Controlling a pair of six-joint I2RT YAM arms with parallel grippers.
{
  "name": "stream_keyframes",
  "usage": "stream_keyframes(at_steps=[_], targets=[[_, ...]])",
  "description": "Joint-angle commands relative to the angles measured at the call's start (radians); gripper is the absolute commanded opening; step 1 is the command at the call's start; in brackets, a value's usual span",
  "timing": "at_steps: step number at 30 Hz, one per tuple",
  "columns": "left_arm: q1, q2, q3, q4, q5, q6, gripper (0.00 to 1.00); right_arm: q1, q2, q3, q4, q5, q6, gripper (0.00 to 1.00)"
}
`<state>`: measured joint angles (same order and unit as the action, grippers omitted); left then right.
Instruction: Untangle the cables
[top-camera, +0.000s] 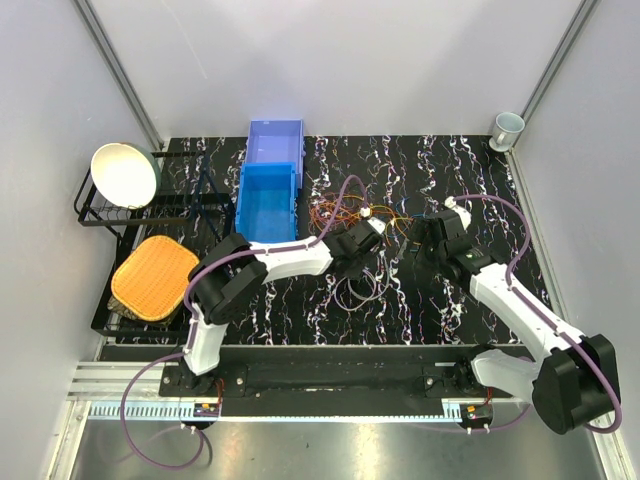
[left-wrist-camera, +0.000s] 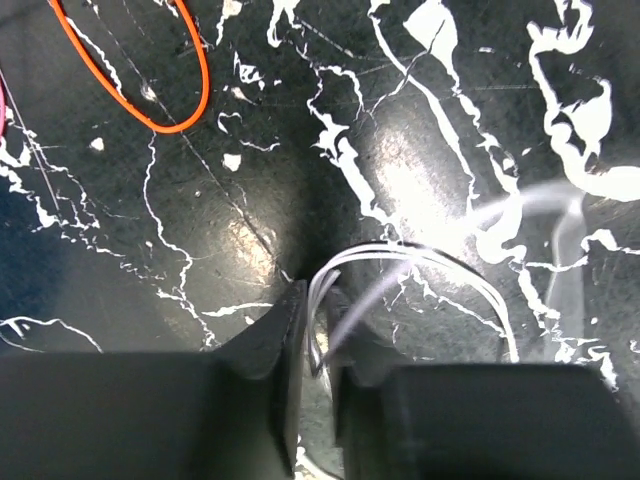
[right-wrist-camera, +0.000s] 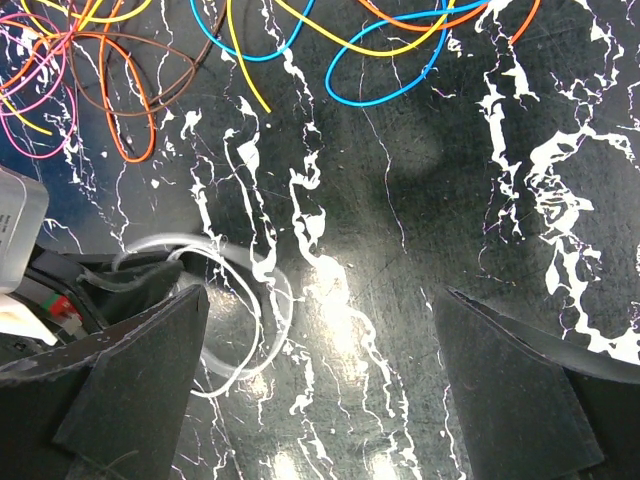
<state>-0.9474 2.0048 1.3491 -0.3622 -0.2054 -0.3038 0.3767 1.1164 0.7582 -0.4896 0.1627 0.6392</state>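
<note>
We are looking down on a black, white-veined table (top-camera: 450, 310) where the cables (top-camera: 340, 212) are lying in a loose tangle near the middle, just right of a blue bin (top-camera: 268, 205) and beyond both grippers. From the right wrist we are seeing that tangle along the top of the view: a blue cable (right-wrist-camera: 372, 102) is looping over yellow strands, and orange, brown and pink wires are crossing each other at the upper left.

The left gripper (left-wrist-camera: 318, 335) is sitting low over the table with its jaws drawn almost together. Strands of a white cable (left-wrist-camera: 400, 250) are running into the narrow gap between them, so we are reading it as clenched on that cable. The rest of the white cable is arching away to the right across the surface. An orange loop (left-wrist-camera: 165, 130) is lying apart at the upper left of that view, touching nothing near the fingers. From above, the white cable is showing as a small coil just on the near side of the left gripper (top-camera: 368, 258).

The right gripper (right-wrist-camera: 325, 385) is hovering over bare table with its jaws spread wide, grasping nothing. The white coil (right-wrist-camera: 258, 300) is lying just beside its left finger, and the coloured tangle is lying well ahead of it.
</note>
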Motion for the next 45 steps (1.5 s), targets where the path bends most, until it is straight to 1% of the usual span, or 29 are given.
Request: stream_keyframes(at_steps=[1,2,6,9,14,15,19,24,28,30,33,34,36,42,45], targets=[[0.009,0.02,0.004,0.022,0.02,-0.001,0.08,-0.001,0.008,0.003,0.039,-0.003,-0.016,1.0],[0.009,0.017,-0.002,0.023,0.021,-0.003,0.0,-0.001,0.008,0.003,0.042,0.0,-0.016,1.0],[0.01,0.002,-0.027,0.02,0.023,-0.015,0.0,-0.001,0.013,0.004,0.045,0.001,-0.018,1.0],[0.01,-0.038,-0.031,-0.024,0.008,-0.027,0.0,-0.001,0.01,0.006,0.046,0.003,-0.024,1.0],[0.009,-0.199,-0.036,-0.136,-0.052,-0.032,0.0,-0.001,-0.016,0.01,0.045,0.001,-0.023,1.0],[0.01,-0.246,-0.028,-0.155,-0.083,-0.031,0.0,-0.001,-0.02,0.012,0.043,0.0,-0.023,1.0],[0.018,-0.349,0.011,-0.263,-0.15,-0.026,0.0,-0.002,-0.027,0.01,0.046,-0.015,-0.015,1.0],[0.091,-0.472,0.079,-0.385,-0.219,-0.017,0.0,-0.002,-0.046,-0.008,0.049,-0.046,-0.003,1.0],[0.182,-0.524,0.192,-0.457,-0.258,-0.018,0.0,-0.001,-0.075,-0.02,0.049,-0.055,0.0,1.0],[0.206,-0.547,0.238,-0.472,-0.267,-0.008,0.0,-0.001,-0.09,-0.025,0.049,-0.058,-0.001,1.0],[0.251,-0.566,0.355,-0.494,-0.278,0.014,0.0,-0.001,-0.105,-0.033,0.048,-0.072,-0.003,1.0],[0.269,-0.566,0.417,-0.51,-0.279,0.018,0.0,-0.001,-0.11,-0.031,0.048,-0.075,-0.004,1.0],[0.288,-0.564,0.484,-0.52,-0.282,0.031,0.0,-0.001,-0.119,-0.037,0.048,-0.078,-0.006,1.0],[0.363,-0.534,0.718,-0.514,-0.287,0.054,0.0,-0.001,-0.129,-0.045,0.049,-0.089,-0.009,1.0],[0.4,-0.502,0.8,-0.453,-0.305,0.081,0.0,-0.001,-0.125,-0.051,0.052,-0.097,-0.007,1.0]])
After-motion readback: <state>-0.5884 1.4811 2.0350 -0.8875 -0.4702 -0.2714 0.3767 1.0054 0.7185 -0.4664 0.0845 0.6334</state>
